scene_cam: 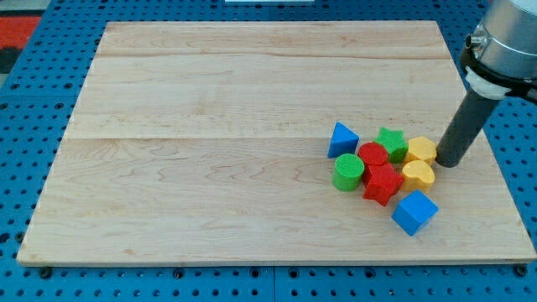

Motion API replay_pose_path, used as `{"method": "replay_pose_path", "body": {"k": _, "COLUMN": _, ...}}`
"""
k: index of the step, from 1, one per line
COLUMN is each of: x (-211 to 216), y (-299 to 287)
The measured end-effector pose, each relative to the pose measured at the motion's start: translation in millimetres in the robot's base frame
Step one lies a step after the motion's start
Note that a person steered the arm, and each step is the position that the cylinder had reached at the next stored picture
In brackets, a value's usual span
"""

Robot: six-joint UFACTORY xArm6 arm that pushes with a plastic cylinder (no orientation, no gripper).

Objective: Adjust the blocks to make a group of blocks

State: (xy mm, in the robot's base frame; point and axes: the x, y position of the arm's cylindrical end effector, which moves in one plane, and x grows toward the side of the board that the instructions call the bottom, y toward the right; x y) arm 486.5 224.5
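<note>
Camera view: my tip rests on the wooden surface at the view's right, touching or just beside the upper yellow block. The tool is a bare rod with no jaws, so it neither parts nor clamps; it grips nothing. All blocks lie to the view's left of my tip. Observed cluster: blue triangular block, green star, red cylinder, green cylinder, red star-like block, lower yellow block, all touching or nearly so. The blue cube sits just below them, slightly detached. Judgement: grouping appears nearly complete; a push toward the view's left would tighten it.
</note>
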Motion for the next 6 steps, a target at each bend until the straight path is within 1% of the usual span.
{"method": "replay_pose_path", "body": {"k": 1, "x": 2.0, "y": 26.5}}
{"method": "replay_pose_path", "body": {"k": 2, "x": 73.5, "y": 24.5}}
{"method": "replay_pose_path", "body": {"k": 3, "x": 90.7, "y": -17.6}}
{"method": "replay_pose_path", "body": {"k": 4, "x": 93.5, "y": -24.3}}
{"method": "replay_pose_path", "body": {"k": 5, "x": 95.7, "y": -58.2}}
{"method": "replay_pose_path", "body": {"k": 6, "x": 86.4, "y": -60.0}}
